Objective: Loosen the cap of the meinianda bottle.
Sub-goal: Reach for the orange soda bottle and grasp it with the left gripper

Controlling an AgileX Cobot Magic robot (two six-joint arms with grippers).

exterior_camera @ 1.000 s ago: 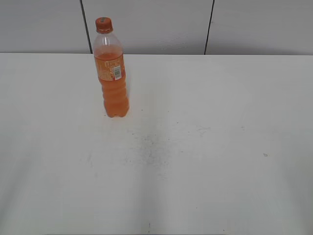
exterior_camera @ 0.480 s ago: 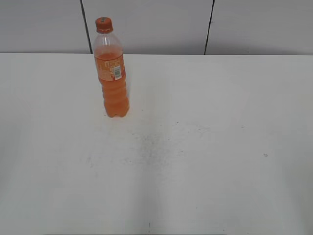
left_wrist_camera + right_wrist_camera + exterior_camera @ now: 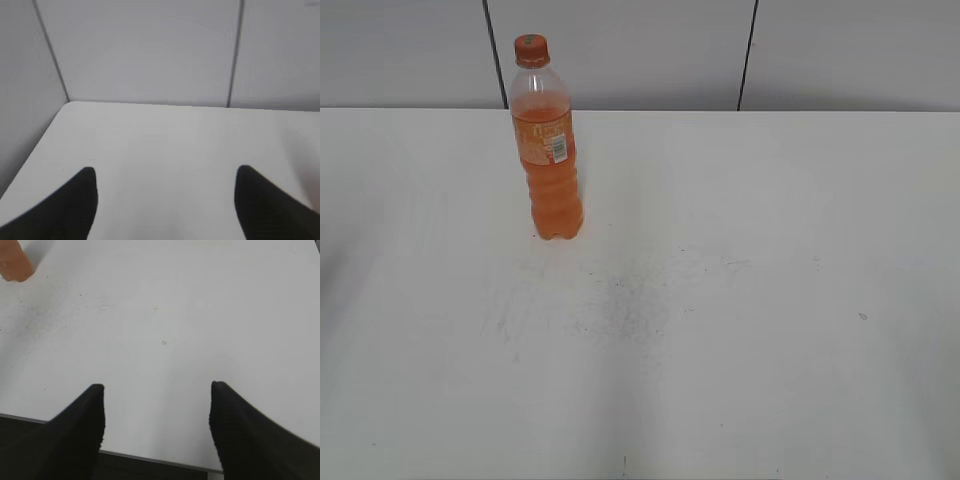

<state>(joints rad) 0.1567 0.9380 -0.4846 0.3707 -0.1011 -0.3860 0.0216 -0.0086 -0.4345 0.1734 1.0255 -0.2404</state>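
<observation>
The meinianda bottle (image 3: 549, 150) stood upright on the white desk (image 3: 740, 300), clear plastic filled with orange drink to just below its shoulder, the upper neck clear. Its orange cap (image 3: 531, 49) sat on top, small and round with a faint mark. An orange label with a white patch wrapped the upper body; below it the plastic was ribbed.

Nothing stood near the bottle. The desk lay bare and broad in front of it and off to its right, with faint dark scuffs on the matte surface just ahead of the bottle. Behind the bottle the desk's far edge met grey wall panels with dark seams.

My left gripper (image 3: 165, 180) had its black fingers (image 3: 75, 200) spread wide apart, holding nothing, over a bare stretch of desk near a wall corner. My right gripper (image 3: 157, 390) was likewise spread and empty over the desk's near edge, well apart from the bottle, whose orange base (image 3: 15, 265) showed far off at the upper left.
</observation>
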